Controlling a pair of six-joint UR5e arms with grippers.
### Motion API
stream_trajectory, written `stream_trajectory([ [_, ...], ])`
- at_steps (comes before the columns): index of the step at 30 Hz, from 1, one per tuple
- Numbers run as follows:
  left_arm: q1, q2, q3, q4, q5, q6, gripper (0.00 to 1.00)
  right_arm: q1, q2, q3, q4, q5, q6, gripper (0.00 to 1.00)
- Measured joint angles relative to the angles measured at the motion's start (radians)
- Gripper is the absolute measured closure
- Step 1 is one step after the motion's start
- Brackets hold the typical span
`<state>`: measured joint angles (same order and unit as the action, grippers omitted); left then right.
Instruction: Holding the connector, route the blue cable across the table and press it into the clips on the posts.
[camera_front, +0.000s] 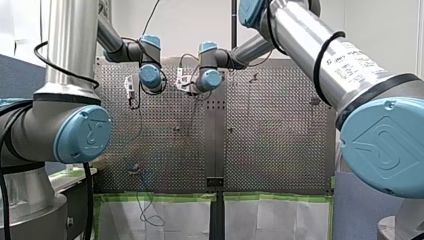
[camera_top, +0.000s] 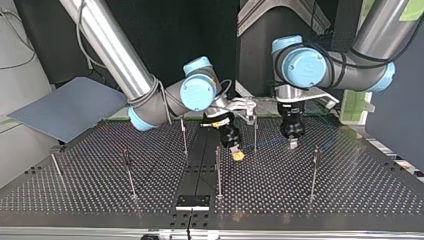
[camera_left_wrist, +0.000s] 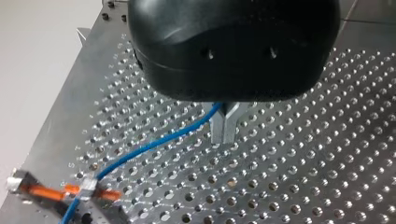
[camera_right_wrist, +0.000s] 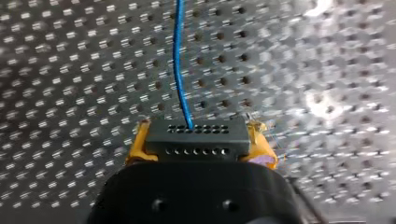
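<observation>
Embossed emblem, possibly "UR", on blue joint cap (camera_front: 385, 145); small arm label (camera_front: 350, 60) illegible.

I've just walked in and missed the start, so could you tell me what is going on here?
My right gripper holds the black connector between its yellow pads, with the blue cable running out of it. My left gripper is shut on that cable further along, low over the perforated table. Both are among the posts, and the cable runs through the clip on one of them.
</observation>
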<state>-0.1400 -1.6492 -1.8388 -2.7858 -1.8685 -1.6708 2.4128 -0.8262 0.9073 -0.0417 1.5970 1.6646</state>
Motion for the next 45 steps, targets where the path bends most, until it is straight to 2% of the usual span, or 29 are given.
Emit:
stream_trajectory([
  [10,-0.015,0.002,-0.087,0.087,0.011,-0.012,1.00,-0.005,0.000,0.088,-0.001,0.001,-0.002,1.00],
  [16,-0.023,-0.032,-0.140,0.139,-0.009,-0.018,1.00,-0.008,0.000,0.135,-0.001,0.002,-0.018,1.00],
  [24,-0.026,-0.102,-0.213,0.212,-0.011,-0.032,1.00,-0.009,0.000,0.189,-0.002,0.004,-0.031,1.00],
  [29,-0.026,-0.119,-0.255,0.252,-0.007,-0.038,1.00,-0.005,0.000,0.225,-0.007,0.006,-0.055,1.00],
  [34,-0.026,-0.134,-0.299,0.275,0.005,-0.042,1.00,0.000,0.000,0.272,-0.015,0.007,-0.067,1.00],
  [39,-0.027,-0.172,-0.337,0.305,0.040,-0.041,1.00,0.006,0.000,0.313,-0.036,0.006,-0.069,1.00],
  [45,-0.027,-0.219,-0.333,0.353,0.080,-0.064,1.00,0.005,0.001,0.347,-0.068,-0.001,-0.056,1.00],
])
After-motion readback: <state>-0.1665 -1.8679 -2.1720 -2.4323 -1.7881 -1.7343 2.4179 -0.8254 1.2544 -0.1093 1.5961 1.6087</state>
